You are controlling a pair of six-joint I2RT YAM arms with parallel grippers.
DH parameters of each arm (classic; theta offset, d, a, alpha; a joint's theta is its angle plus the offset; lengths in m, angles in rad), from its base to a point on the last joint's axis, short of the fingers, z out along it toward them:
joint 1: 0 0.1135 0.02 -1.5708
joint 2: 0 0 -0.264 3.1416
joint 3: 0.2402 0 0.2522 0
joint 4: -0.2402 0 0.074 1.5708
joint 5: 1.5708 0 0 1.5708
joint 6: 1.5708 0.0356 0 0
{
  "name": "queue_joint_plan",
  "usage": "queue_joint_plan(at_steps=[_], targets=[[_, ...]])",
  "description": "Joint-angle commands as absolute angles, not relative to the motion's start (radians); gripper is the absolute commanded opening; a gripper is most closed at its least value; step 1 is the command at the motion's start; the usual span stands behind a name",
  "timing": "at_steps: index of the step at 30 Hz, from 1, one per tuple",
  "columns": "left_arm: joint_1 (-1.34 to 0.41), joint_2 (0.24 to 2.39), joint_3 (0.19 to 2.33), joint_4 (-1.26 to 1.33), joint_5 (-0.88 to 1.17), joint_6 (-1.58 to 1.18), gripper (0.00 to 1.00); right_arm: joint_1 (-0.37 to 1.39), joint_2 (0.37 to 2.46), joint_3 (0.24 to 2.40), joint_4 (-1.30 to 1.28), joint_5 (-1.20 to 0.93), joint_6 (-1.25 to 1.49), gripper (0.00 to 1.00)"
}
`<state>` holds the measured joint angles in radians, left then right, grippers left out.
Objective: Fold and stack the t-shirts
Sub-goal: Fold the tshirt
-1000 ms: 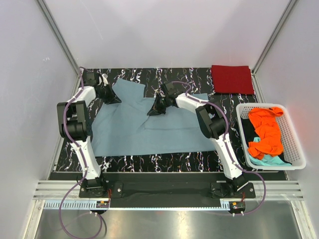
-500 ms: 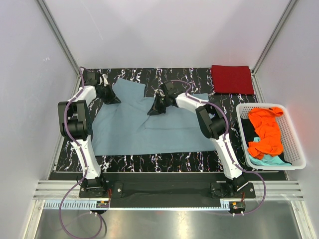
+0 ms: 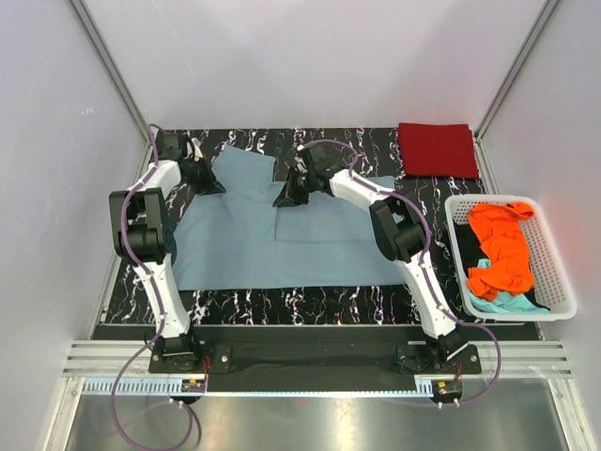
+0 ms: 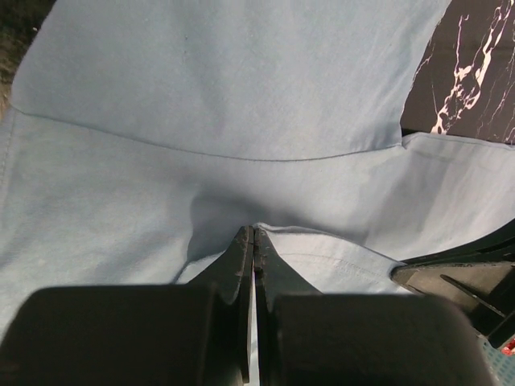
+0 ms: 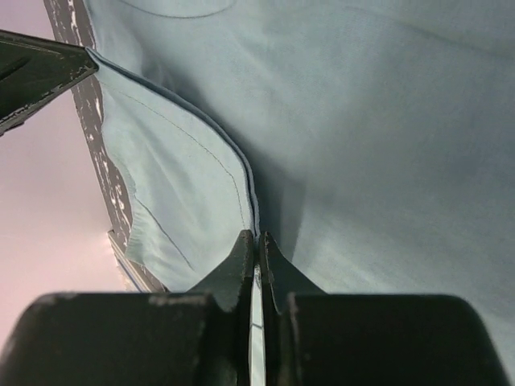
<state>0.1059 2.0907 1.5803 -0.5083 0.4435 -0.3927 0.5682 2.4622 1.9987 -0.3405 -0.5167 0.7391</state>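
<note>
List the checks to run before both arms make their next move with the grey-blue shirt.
1. Left gripper shut on the dusty grey-blue cloth t-shirt: ok, the cloth puckers up into the closed tips.
2. Right gripper shut on the same shirt's seamed edge: ok.
3. Only one layer pinched in each grip: cannot tell.
4. Folded dark red t-shirt lies apart from the spread shirt: ok.
5. Bright orange t-shirt and teal t-shirt inside the white slatted plastic basket: ok.
</note>
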Motion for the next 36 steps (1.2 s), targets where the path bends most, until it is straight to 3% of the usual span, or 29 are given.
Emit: queue_joint_plan(at_steps=[1,22,26,27,30,36], targets=[[0.112,2.106,1.624,-0.494,0.453,-0.39,0.0,0.572,2.488,2.043,-0.322,-0.52,0.712,0.06],[0.11,2.164,1.664,-0.471,0.48,-0.394,0.0,0.566,2.46,1.985,-0.314,-0.46,0.69,0.08],[0.112,2.171,1.68,-0.492,0.462,-0.388,0.05,0.554,2.461,1.983,-0.321,-0.451,0.706,0.12],[0.112,2.171,1.693,-0.503,0.447,-0.385,0.11,0.548,2.451,1.979,-0.328,-0.445,0.713,0.13],[0.11,2.132,1.715,-0.547,0.39,-0.358,0.25,0.516,2.433,1.98,-0.366,-0.434,0.719,0.28],[0.112,1.976,1.672,-0.606,0.262,-0.374,0.38,0.505,2.379,2.042,-0.485,-0.419,0.635,0.39]])
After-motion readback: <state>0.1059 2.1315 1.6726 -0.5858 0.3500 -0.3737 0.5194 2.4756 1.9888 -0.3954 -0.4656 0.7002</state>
